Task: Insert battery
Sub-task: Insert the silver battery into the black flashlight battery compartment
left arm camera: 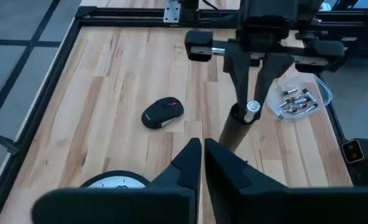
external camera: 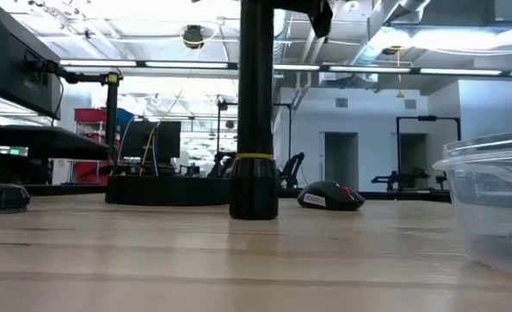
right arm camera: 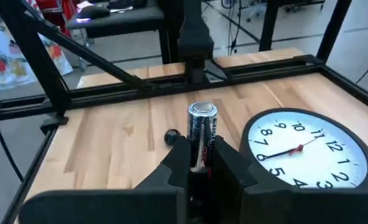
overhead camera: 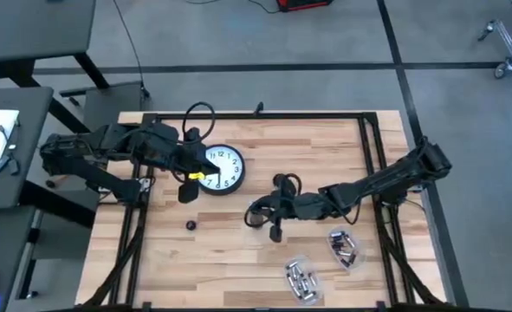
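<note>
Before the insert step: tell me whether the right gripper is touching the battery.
Touching: the right wrist view shows the right gripper clamped on the upright battery.

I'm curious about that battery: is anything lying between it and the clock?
Nothing visible does. The right gripper holds the battery upright, with only bare table between it and the clock. The left gripper sits at the clock's other side.

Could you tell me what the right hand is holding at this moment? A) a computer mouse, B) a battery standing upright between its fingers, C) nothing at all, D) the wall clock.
B: the right wrist view shows the right hand shut on a battery, upright with its metal end up, beside the clock, while the mouse lies free on the table.
</note>
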Controlling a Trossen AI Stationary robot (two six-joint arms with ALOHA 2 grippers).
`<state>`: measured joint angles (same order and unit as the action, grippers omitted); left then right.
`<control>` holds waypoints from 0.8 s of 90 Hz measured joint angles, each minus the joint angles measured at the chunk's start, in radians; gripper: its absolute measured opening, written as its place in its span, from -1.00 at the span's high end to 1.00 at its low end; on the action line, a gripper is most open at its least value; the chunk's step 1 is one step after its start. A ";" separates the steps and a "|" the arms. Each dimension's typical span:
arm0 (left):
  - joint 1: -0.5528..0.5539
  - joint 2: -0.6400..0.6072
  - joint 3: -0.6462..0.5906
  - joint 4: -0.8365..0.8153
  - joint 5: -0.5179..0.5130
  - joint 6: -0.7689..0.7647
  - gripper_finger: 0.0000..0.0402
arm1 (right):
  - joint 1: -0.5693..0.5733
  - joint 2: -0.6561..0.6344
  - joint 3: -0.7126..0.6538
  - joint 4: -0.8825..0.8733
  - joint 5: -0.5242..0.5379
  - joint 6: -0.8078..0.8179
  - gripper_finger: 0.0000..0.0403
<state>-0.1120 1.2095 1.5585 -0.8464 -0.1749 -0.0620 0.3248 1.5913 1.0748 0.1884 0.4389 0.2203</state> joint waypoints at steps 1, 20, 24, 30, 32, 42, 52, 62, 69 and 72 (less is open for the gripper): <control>0.000 0.000 0.000 0.000 0.000 0.000 1.00 | 0.000 0.000 0.000 -0.001 0.000 0.000 0.89; 0.000 0.000 0.000 -0.002 0.000 0.004 1.00 | 0.000 0.001 0.000 -0.004 -0.020 0.000 0.88; 0.000 0.000 0.000 -0.001 0.000 0.005 1.00 | 0.000 0.001 0.000 -0.014 -0.023 0.000 0.87; 0.000 0.000 0.000 -0.001 0.000 0.005 1.00 | 0.000 0.001 0.000 -0.019 -0.023 -0.001 0.86; 0.000 0.000 0.000 -0.001 0.000 0.005 1.00 | 0.000 0.001 0.000 -0.020 -0.023 -0.006 0.85; 0.000 0.000 0.000 -0.001 -0.001 0.005 1.00 | -0.002 0.001 0.000 -0.024 -0.023 -0.018 0.79; 0.000 0.000 0.000 -0.001 0.000 0.004 1.00 | -0.008 0.001 0.000 -0.029 -0.023 -0.020 0.72; 0.000 0.000 0.000 -0.001 -0.001 0.001 1.00 | -0.013 0.001 0.000 -0.034 -0.023 -0.044 0.62; 0.000 0.000 0.000 -0.001 -0.001 0.000 1.00 | -0.013 0.001 0.000 -0.039 -0.023 -0.045 0.53; 0.000 0.000 0.000 -0.002 -0.001 0.000 1.00 | -0.012 0.001 0.000 -0.042 -0.023 -0.046 0.49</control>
<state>-0.1116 1.2098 1.5584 -0.8479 -0.1757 -0.0617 0.3123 1.5921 1.0744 0.1460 0.4163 0.1745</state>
